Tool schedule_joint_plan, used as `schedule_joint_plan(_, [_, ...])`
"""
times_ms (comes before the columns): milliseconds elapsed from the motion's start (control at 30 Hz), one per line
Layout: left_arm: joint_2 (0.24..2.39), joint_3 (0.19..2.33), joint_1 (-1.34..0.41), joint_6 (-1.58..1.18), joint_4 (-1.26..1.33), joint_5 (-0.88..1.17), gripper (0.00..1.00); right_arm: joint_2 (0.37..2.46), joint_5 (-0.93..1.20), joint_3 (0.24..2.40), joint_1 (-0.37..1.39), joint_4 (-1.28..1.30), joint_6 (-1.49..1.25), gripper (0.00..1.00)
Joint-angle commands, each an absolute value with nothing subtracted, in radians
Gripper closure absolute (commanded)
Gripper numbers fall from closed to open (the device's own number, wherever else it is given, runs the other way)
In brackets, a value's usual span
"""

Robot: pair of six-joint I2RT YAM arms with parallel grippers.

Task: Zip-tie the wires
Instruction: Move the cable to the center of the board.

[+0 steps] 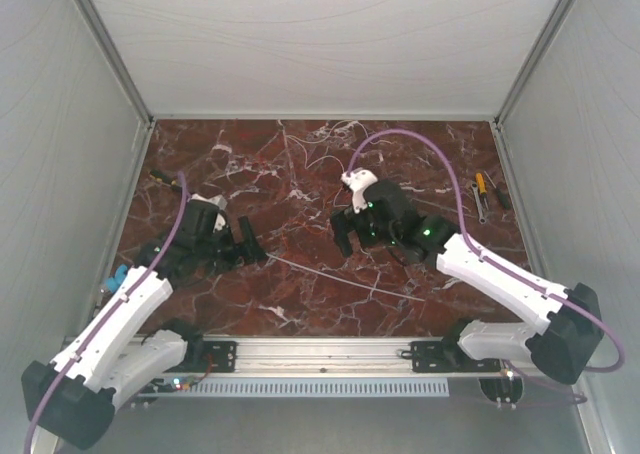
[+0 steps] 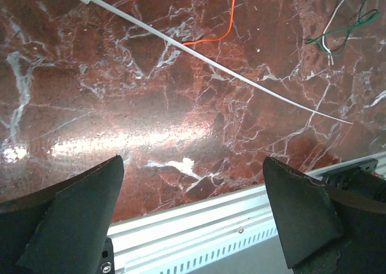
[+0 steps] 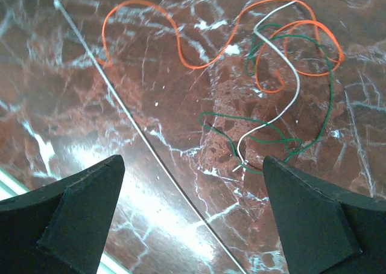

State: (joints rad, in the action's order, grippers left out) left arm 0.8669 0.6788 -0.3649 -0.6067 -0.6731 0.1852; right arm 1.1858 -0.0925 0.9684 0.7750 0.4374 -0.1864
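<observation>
**Q:** Left tool: state and contact?

**A:** I see the left tool (image 2: 193, 162) spread fully wide, with nothing between its fingers (image 2: 78, 219). It hangs over the counter (image 1: 290, 214). The zip tie (image 2: 217, 64) lies flat on the marble beyond the fingertips, touched by neither.

**Q:** Right tool?

**A:** The right tool (image 3: 193, 159) is the same, fully wide and empty, above the counter. Below it lie the wires (image 3: 298, 87) — orange, white and green strands in loose loops — flat on the marble and clear of the fingers. The zip tie runs diagonally to their left. One orange end sits just beside it — whether they touch, I cannot tell.

**Q:** Overall layout?

**A:** From above, the zip tie lies toward the front of the counter, between the two arms.
</observation>
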Motion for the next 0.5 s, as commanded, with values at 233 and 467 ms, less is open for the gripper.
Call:
schedule_joint_plan(233, [0.847, 0.724, -0.379, -0.621, -0.708, 0.106, 0.01, 1.266, -0.034, 0.985, 0.879, 0.554, 0.067, 0.02])
schedule_joint_plan(467, [0.833, 0.674, -0.379, -0.602, -0.58, 0.166, 0.02, 1.265, -0.092, 1.062, 0.804, 0.543, -0.326, 0.02])
